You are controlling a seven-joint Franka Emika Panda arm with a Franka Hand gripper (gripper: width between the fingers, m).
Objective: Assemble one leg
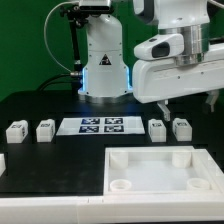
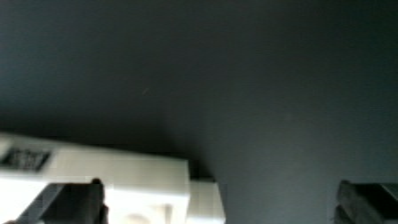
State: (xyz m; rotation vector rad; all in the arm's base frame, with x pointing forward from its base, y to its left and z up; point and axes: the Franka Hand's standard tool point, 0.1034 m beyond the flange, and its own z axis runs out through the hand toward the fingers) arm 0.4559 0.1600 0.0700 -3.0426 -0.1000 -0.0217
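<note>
The gripper (image 1: 186,102) hangs in the upper right of the exterior view, jaws spread wide and empty. The wrist view shows the same gap. The leg (image 1: 181,126) sits below it on the black table (image 1: 40,105), right of centre, just beside a twin block (image 1: 157,127). It looks light, rigid and smooth — I'd pinch its flat opposite sides squarely.

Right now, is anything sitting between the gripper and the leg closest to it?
Nothing visible does. The gripper hangs open above the leg farthest toward the exterior view's right, with only air between them; its neighbouring leg stands apart beside it.
</note>
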